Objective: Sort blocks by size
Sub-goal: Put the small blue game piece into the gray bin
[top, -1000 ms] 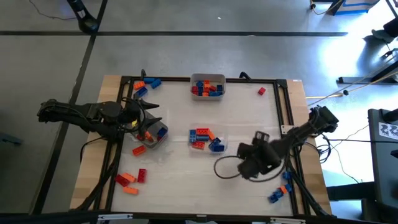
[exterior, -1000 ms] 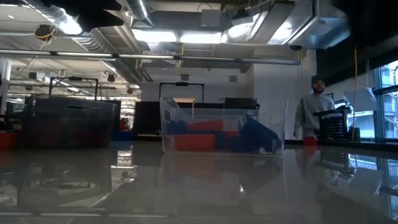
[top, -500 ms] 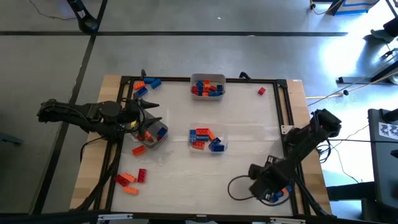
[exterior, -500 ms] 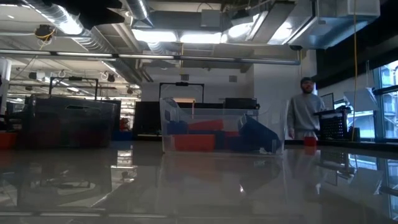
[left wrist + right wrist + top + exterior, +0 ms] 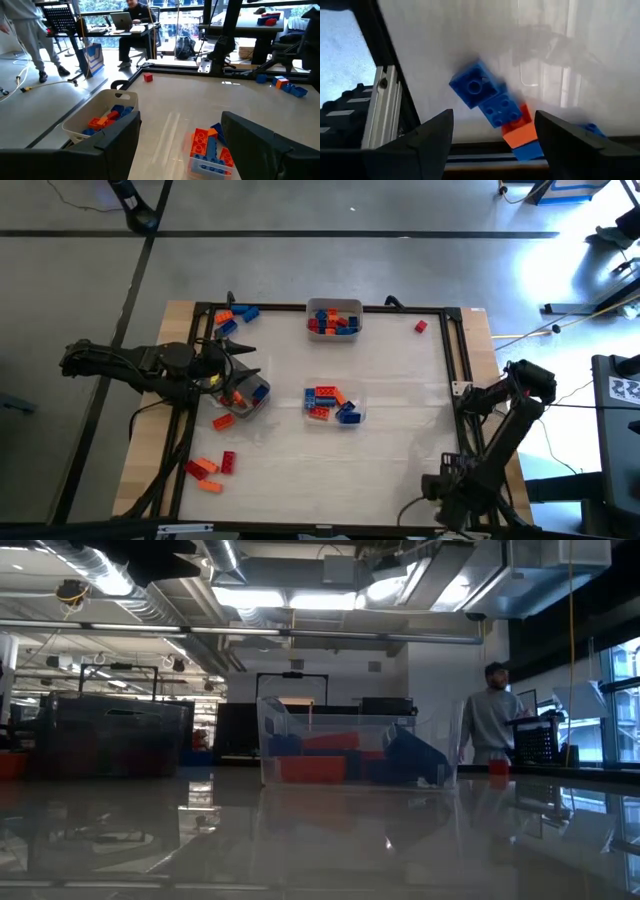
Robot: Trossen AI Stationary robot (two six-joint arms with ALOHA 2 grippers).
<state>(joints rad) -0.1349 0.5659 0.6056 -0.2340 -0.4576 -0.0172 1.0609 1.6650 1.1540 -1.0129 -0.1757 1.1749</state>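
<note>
Blocks in diagonal row under open right end effector.

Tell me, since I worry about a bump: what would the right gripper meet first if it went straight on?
Most likely the blue bricks between the open right gripper's fingers, with an orange one beside them; depth is unclear.

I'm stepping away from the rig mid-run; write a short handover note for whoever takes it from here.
Left gripper: open, empty, over the left tray.
Right gripper: open, empty, over the blue and orange blocks at the table's near right corner.
Done: blocks sit in the left tray, the middle tray and the far tray.
Left: loose blocks at the far left, near left, the right corner, and one red block at the far right.
</note>
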